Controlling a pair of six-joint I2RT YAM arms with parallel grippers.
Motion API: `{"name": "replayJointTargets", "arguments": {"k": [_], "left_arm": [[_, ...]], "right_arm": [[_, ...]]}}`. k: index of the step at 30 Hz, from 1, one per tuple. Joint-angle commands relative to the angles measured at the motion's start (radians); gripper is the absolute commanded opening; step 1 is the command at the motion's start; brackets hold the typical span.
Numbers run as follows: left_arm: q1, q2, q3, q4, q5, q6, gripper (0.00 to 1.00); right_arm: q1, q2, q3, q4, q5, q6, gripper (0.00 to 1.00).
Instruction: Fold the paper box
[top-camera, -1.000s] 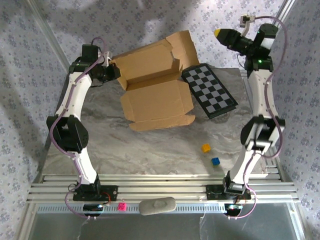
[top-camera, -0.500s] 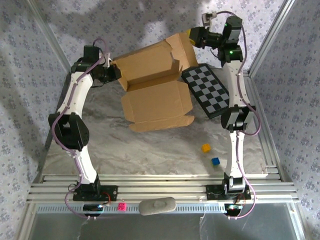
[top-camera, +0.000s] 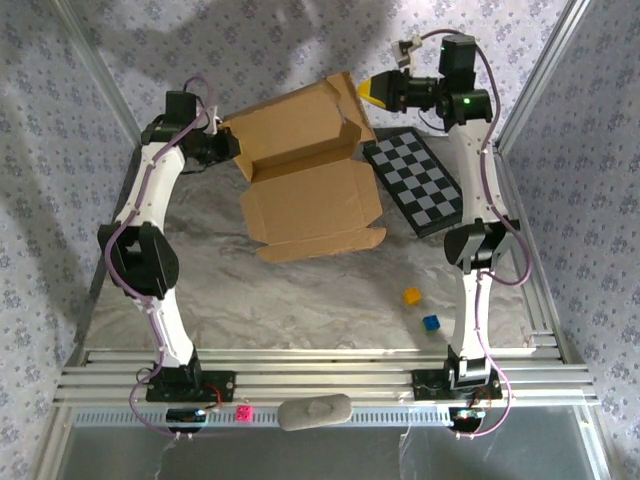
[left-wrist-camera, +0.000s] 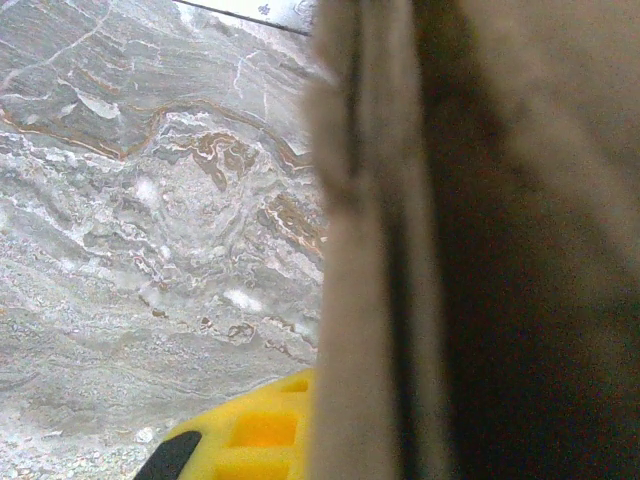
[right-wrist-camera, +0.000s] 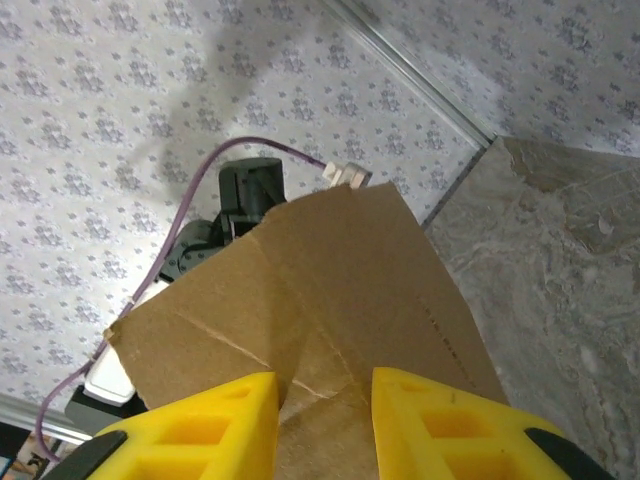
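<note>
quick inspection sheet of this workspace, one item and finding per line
surface: marble-pattern table
job's things: paper box partly folded, rear panel raised, front panel flat on the table
clutter: checkered board, yellow cube, blue cube on the table; pink cube, grey pad on the front rail
grippers: left gripper shut on the box's left edge; right gripper jaws part open, facing its right side flap
cables: purple cables along both arms
surroundings: patterned walls, metal frame
</note>
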Motion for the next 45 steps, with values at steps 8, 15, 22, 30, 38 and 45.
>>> {"name": "replayJointTargets", "arguments": {"k": [8, 15, 22, 30, 38, 45], "left_arm": [[0.005, 0.003, 0.038, -0.003, 0.044, -0.014, 0.0], [0.004, -0.004, 0.036, -0.004, 0.048, -0.016, 0.0], [-0.002, -0.011, 0.037, -0.011, 0.04, -0.014, 0.0], [-0.015, -0.019, 0.038, -0.023, 0.013, -0.01, 0.0], [-0.026, -0.025, 0.045, -0.027, 0.001, -0.008, 0.0], [-0.03, -0.029, 0.047, -0.029, 0.002, -0.008, 0.0]], "right_arm": [[0.049, -0.094, -0.048, -0.15, 0.145, -0.232, 0.33], [0.067, -0.1, -0.031, -0.247, 0.26, -0.357, 0.38], [0.106, -0.106, -0.01, -0.289, 0.335, -0.418, 0.41], [0.16, -0.118, 0.006, -0.329, 0.527, -0.463, 0.5], [0.236, -0.128, 0.004, -0.354, 0.808, -0.514, 0.54], [0.291, -0.127, 0.017, -0.379, 1.05, -0.567, 0.54]]}}
